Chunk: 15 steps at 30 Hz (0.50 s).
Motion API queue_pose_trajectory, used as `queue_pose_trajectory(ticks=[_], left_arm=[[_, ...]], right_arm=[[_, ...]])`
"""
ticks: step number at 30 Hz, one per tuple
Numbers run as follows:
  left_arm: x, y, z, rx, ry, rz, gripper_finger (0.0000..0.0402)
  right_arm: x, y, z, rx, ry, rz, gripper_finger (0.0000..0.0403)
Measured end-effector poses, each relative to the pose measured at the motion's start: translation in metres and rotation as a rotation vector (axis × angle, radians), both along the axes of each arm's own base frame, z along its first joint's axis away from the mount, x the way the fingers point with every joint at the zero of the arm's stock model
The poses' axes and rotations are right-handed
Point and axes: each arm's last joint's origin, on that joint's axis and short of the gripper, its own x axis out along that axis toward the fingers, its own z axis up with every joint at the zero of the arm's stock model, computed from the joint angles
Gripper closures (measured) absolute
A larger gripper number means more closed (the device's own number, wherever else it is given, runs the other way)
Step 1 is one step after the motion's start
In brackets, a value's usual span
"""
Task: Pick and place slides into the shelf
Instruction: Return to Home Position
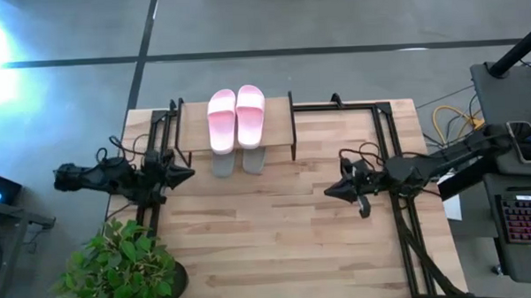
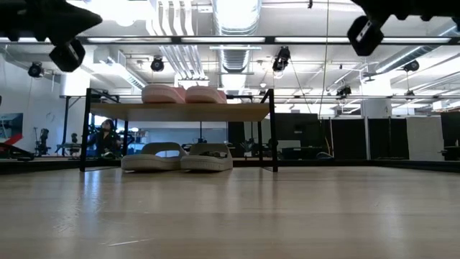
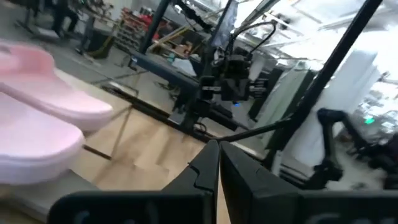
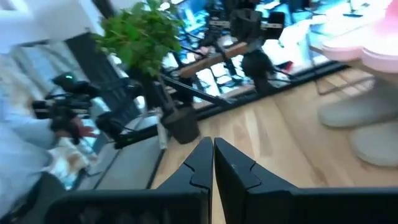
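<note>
The shelf (image 1: 191, 125) stands at the table's far edge, its light plank (image 2: 180, 111) on thin black legs. The pale pink pair (image 1: 236, 116) (image 2: 183, 94) lies side by side, soles down, on the plank. The grey-green pair (image 1: 239, 161) (image 2: 177, 157) lies under the plank, ends sticking out toward the near edge. My left gripper (image 1: 189, 175) (image 3: 217, 149) hovers shut, left of the shelf's near corner. My right gripper (image 1: 329, 191) (image 4: 212, 146) hovers shut, right of the shelf and nearer. The right wrist view shows a pink slide (image 4: 373, 46) and the grey-green ones (image 4: 367, 115).
A potted plant (image 1: 119, 265) stands at the table's near left corner. Black frame rails (image 1: 394, 144) run along the table's right and left sides. A keyboard (image 1: 525, 220) and cables lie off the table to the right. Bare wood (image 1: 269, 237) spreads between the arms and the near edge.
</note>
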Motion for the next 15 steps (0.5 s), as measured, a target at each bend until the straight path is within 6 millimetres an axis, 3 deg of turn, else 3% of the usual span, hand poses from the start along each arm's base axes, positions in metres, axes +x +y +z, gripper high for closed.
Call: queue_pose_trajectory(ticks=[2,6,15], left_arm=[[-0.001,0.000,0.000,0.026,0.029,0.026,0.0402],[0.004,-0.003,-0.019,0.032,0.086,0.036,0.0402],[0.009,-0.005,-0.038,0.154,0.137,0.025,0.0402]], right_arm=[[0.002,-0.007,0.002,0.013,-0.014,0.046,0.0394],[0.004,-0.021,-0.002,0.021,-0.091,0.150,0.0394],[-0.003,-0.048,-0.027,-0.001,-0.084,0.049,0.0394]])
